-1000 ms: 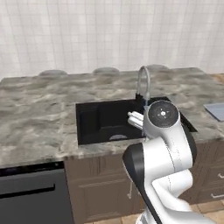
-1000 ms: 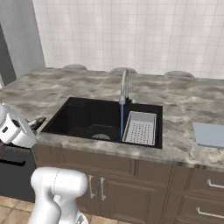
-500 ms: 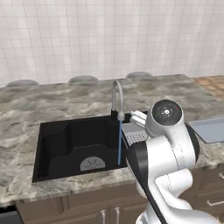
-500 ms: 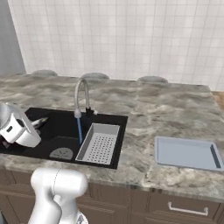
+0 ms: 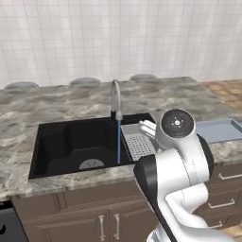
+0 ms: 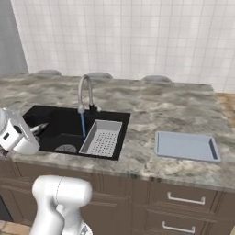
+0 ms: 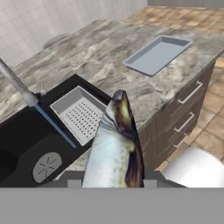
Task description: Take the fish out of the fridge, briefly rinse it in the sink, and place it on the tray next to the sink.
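Sideways along the surface the base has driven since half a second ago, bringing the tray (image 6: pixel 186 146) fully into the right base view
Jaws (image 7: pixel 113 181) grip the fish (image 7: pixel 114 144), one end pointing away from them, over the front edge of the surface; beyond the jaws lie the black sink (image 5: pixel 78 144) with water running from the faucet (image 5: pixel 115 98) and the strainer basket (image 6: pixel 103 137), the tray farther off past the basket
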